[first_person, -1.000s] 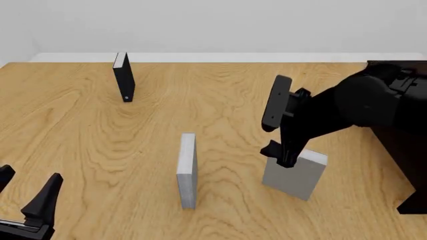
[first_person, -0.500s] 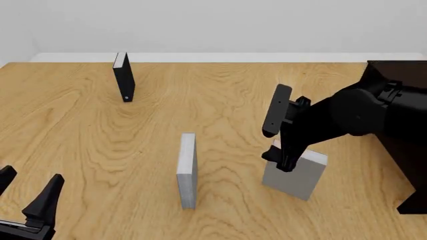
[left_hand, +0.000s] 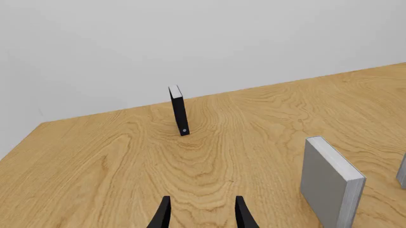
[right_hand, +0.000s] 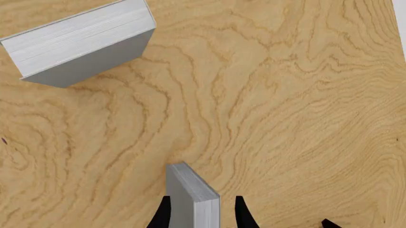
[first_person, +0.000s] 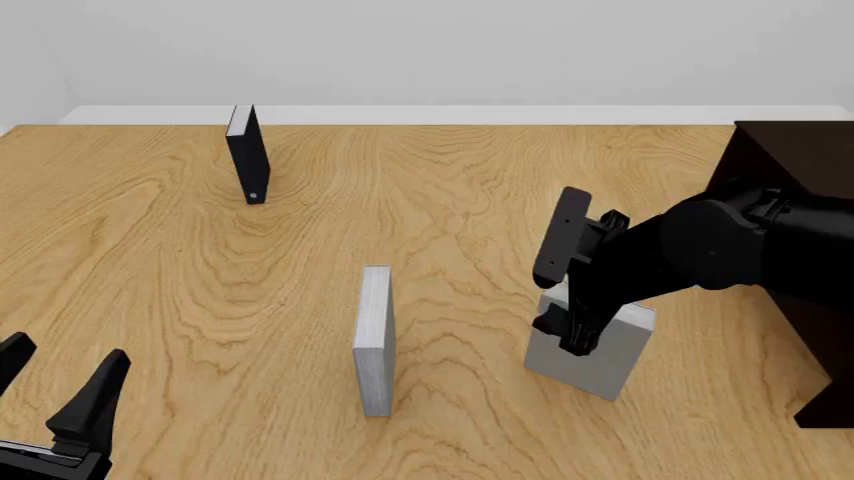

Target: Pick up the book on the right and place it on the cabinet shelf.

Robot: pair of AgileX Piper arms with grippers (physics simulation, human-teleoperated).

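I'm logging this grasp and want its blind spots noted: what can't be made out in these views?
- Front view: the right gripper and arm cover the book's top, so finger contact is hidden.
- Right wrist view: the right gripper's fingers straddle the book, but the bottom edge cuts them off.
- Front view: the cabinet runs off the right edge; its shelf isn't visible.

Book (first_person: 587,350) right of slimmer book (first_person: 375,340), black book (first_person: 248,155) far behind, cabinet (first_person: 801,200) rightmost.
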